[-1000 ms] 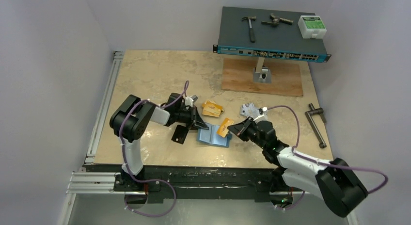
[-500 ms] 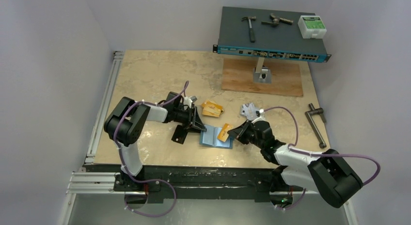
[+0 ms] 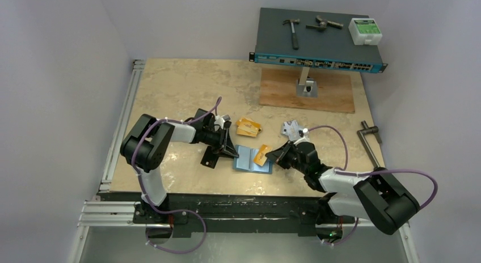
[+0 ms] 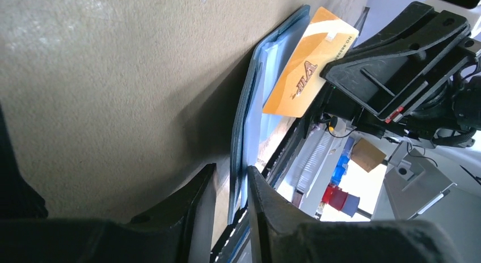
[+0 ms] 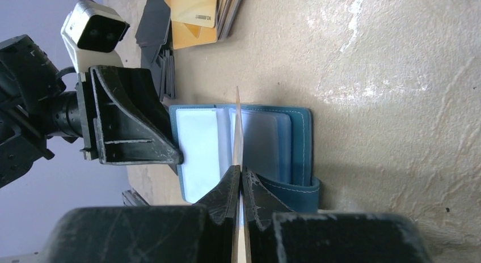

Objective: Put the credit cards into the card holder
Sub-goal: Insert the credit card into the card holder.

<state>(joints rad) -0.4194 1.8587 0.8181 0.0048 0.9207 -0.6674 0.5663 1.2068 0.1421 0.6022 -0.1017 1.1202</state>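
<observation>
My two arms are matte black at the joints with white link covers, and a purple cable loops along each. The left claw [image 3: 231, 151] and right claw [image 3: 271, 156] have black, ribbed, wedge-shaped fingers; a white wrist camera [image 5: 93, 30] tops the left.

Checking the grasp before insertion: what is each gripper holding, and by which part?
The right gripper pinches an orange card by its near edge, over the open card holder. The left gripper straddles the holder's left edge; grip unclear.

left fingers [image 3: 231, 152] parted on card holder [image 3: 253, 160], orange card [image 3: 261, 155] lower
</observation>
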